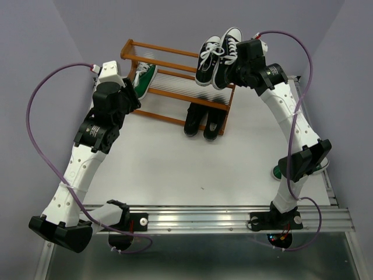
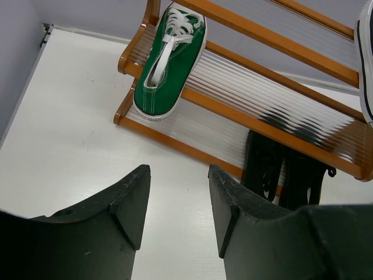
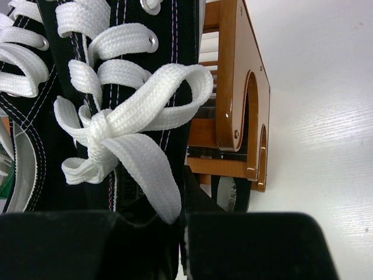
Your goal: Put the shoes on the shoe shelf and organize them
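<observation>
Upper centre: the right gripper (image 3: 182, 204) is pinched shut on a black canvas sneaker with white laces (image 1: 225, 57), holding it on the top tier of the orange-brown wooden shoe shelf (image 1: 169, 53). The left gripper (image 2: 178, 204) is half-open and empty. Next, a clean release.

The right hand (image 3: 180, 198) has its fingertips buried under the black sneaker (image 3: 145, 70), which the top edge crops. Beyond the left hand (image 2: 178, 204), the plain black shoes (image 2: 280, 169) blur behind the shelf (image 2: 280, 44) rods. Far behind the right hand, a green shoe (image 1: 277, 172) is mostly hidden under the right arm (image 1: 291, 116).
</observation>
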Controlling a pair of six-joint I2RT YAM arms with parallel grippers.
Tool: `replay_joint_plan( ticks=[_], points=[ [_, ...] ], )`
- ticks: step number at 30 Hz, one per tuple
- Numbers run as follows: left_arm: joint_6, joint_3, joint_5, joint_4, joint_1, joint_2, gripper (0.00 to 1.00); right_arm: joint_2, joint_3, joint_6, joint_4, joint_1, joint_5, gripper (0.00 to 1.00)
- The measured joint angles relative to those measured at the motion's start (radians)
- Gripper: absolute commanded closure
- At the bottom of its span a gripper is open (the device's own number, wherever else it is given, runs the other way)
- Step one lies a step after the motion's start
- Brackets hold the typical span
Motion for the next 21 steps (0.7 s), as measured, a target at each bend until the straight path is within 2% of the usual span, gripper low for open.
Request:
replay_joint_plan(
  ticks=[21],
  points=[
    [-0.001,-0.011,0.023,0.001,0.0,-0.003,0.45,-0.017,0.0,-0.002,-0.04,0.005,0.048,0.99]
  ],
)
